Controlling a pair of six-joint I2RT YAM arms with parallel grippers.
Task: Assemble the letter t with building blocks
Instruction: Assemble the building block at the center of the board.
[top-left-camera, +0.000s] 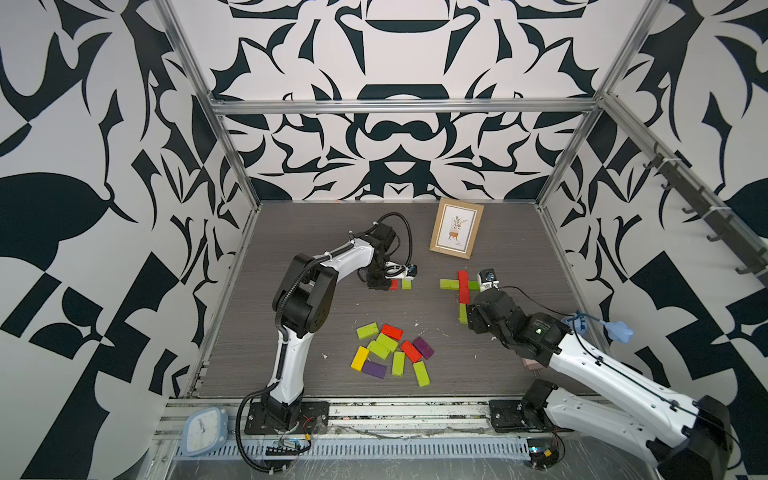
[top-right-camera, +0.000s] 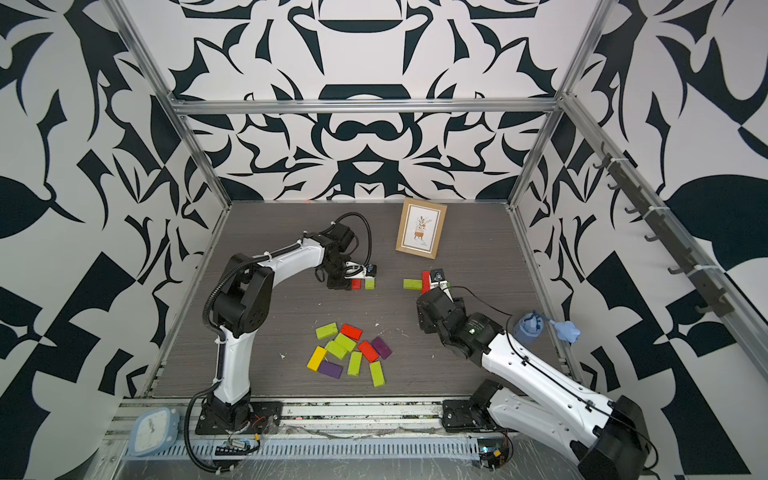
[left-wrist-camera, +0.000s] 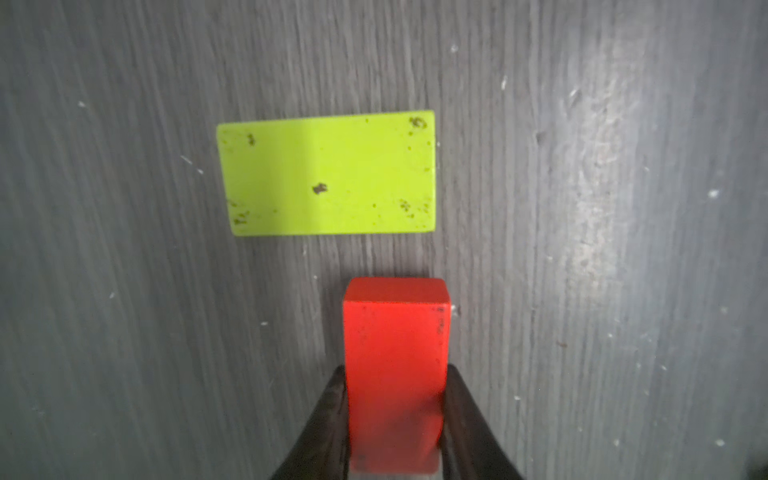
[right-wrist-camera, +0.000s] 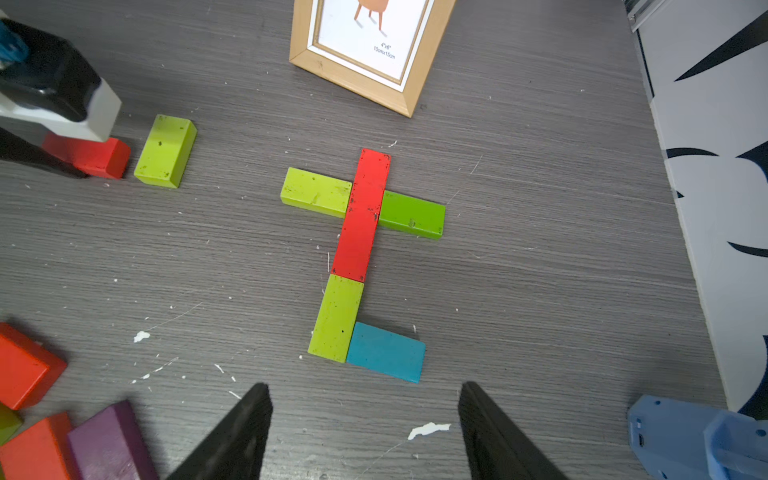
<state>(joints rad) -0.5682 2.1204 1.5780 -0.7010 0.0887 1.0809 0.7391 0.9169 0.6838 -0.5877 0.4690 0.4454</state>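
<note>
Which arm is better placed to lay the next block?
Left, likely: the left pincer is shut on a red block; the right pincer hangs open and empty at the t shape.

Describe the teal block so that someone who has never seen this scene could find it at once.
Start at the wooden picture frame; just before it a long red block forms the stem of a cross. Follow that stem away from the frame to the lime green block; the teal block lies flat against its side, the only teal one in view.
</note>
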